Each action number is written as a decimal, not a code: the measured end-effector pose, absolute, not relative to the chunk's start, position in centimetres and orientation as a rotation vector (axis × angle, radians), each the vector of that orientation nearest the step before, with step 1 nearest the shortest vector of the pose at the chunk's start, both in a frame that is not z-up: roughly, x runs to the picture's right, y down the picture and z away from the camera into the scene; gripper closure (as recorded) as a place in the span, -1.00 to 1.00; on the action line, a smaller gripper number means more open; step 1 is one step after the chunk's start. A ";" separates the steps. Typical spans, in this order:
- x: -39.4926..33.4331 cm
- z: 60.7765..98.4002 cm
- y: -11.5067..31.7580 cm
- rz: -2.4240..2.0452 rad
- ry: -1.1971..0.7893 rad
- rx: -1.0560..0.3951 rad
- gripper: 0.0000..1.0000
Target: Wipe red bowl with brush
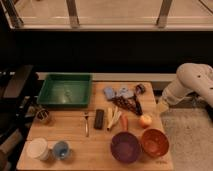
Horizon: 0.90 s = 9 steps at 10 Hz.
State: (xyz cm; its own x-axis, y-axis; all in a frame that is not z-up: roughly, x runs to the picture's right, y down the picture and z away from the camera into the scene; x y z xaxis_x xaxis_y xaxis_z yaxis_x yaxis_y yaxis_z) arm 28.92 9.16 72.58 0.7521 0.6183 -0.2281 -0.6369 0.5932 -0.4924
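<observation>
While the red bowl [154, 142] sits at the front right corner of the surface [70, 131] beside the purple bowl [125, 147], the brush [136, 102] lies farther back, and the gripper [162, 107] hangs just off the right edge, fingers released, empty.

Single camera, high, looking down onto table [65, 131]; gripper [162, 106] off table's right edge.
</observation>
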 end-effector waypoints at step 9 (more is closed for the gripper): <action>27.7 74.5 6.6 0.933 0.124 -0.485 -0.30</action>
State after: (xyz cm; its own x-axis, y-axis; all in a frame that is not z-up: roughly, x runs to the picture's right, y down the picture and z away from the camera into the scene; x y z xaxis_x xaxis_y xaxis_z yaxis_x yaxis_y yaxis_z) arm 27.71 6.58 74.54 0.5972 0.7407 -0.3078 -0.7953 0.4972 -0.3467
